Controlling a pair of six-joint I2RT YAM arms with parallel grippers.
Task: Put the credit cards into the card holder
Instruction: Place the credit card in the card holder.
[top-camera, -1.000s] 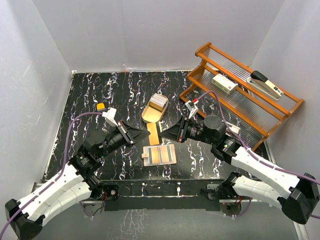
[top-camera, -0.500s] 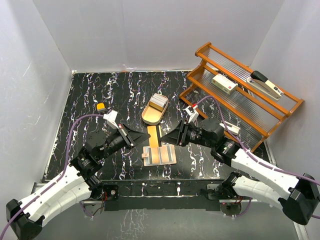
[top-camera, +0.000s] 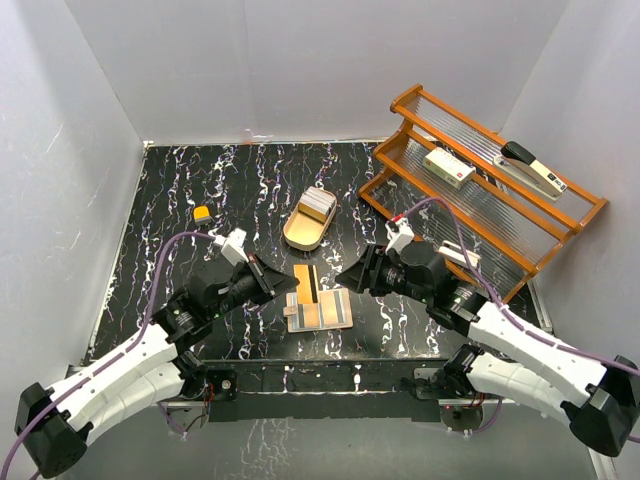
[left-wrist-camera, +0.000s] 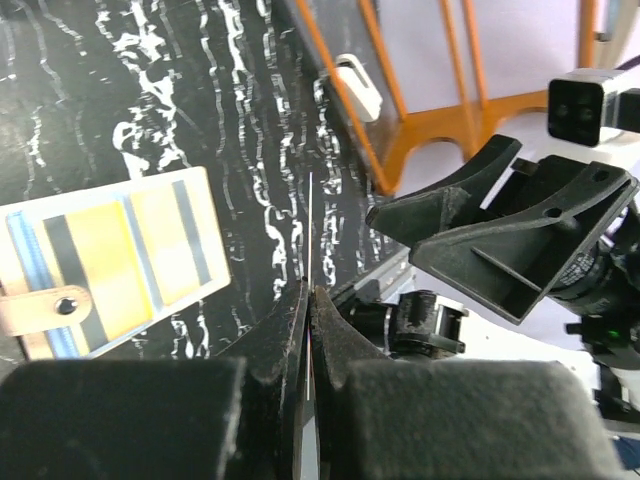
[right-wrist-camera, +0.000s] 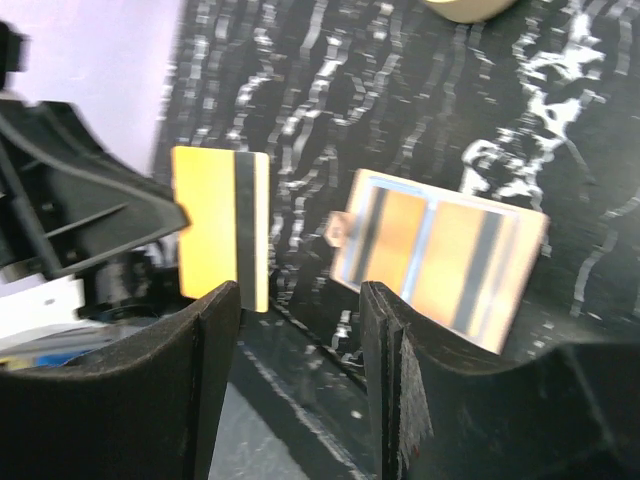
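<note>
My left gripper is shut on one credit card, seen edge-on as a thin pale line in the left wrist view. The right wrist view shows its yellow face with a dark stripe. The card hangs well above the far edge of the tan card holder, which lies open and flat with yellow striped cards in its slots. My right gripper stands open and empty, just right of the held card. More credit cards are stacked in the gold tray.
The gold oval tray sits behind the holder. A wooden rack at the right carries a white box and a stapler. A small orange object lies at the left. White walls enclose the black marbled table.
My right gripper has opened, let go of the card and drawn back to the right. My left gripper has lowered the card over the holder's far edge.
</note>
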